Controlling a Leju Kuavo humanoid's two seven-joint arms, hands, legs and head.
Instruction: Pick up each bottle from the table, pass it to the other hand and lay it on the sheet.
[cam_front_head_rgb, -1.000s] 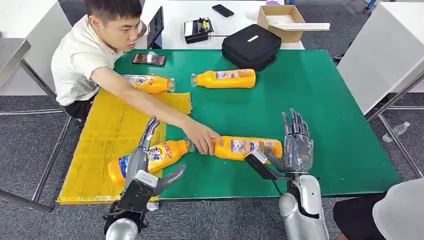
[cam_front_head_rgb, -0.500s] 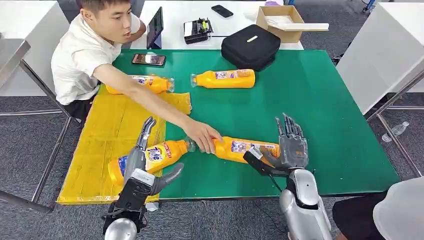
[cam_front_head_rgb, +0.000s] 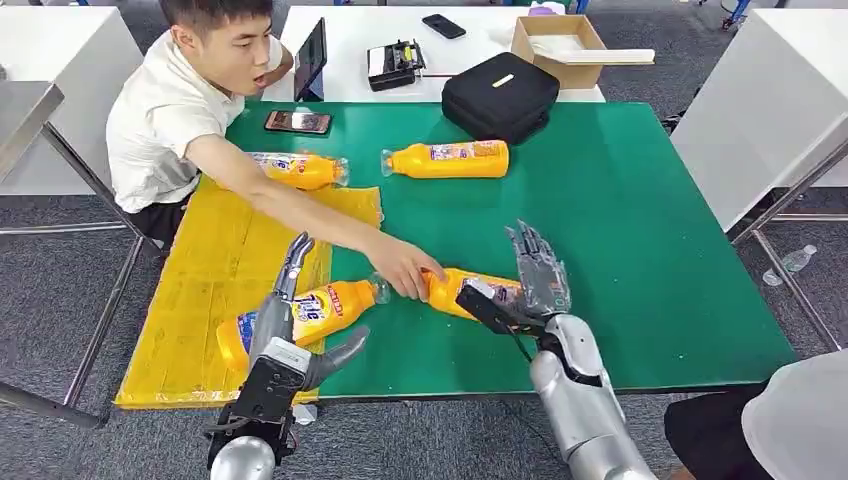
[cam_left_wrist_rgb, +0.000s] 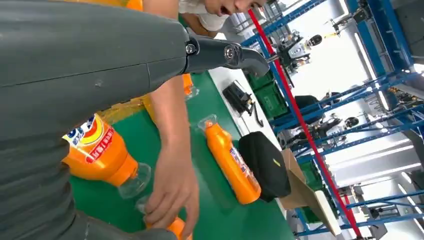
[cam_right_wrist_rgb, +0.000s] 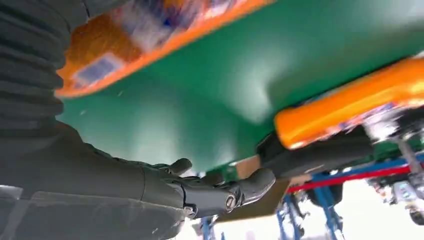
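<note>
- One orange bottle (cam_front_head_rgb: 295, 169) lies on its side at the far edge of the yellow sheet (cam_front_head_rgb: 215, 265), partly behind the person's arm (cam_front_head_rgb: 290, 205); I'd count that one as placed.
- A second bottle (cam_front_head_rgb: 300, 317) lies across the sheet's right edge, base on the yellow, neck out over the green table (cam_front_head_rgb: 650, 220). The left hand (cam_front_head_rgb: 290, 320) rests over it with fingers stretched out and thumb apart, not gripping, so this one looks laid down or nearly so.
- A third bottle (cam_front_head_rgb: 470, 292) lies near the table's front edge, off the sheet. The person's hand (cam_front_head_rgb: 405, 268) touches its neck end, and the right hand (cam_front_head_rgb: 535, 275) stands over its other end, fingers spread, holding nothing.
- A fourth bottle (cam_front_head_rgb: 447, 158) lies untouched toward the table's far side, beside the black case (cam_front_head_rgb: 502, 92).
- By my reckoning, about half is done: two bottles remain to be picked up, passed and laid.
</note>
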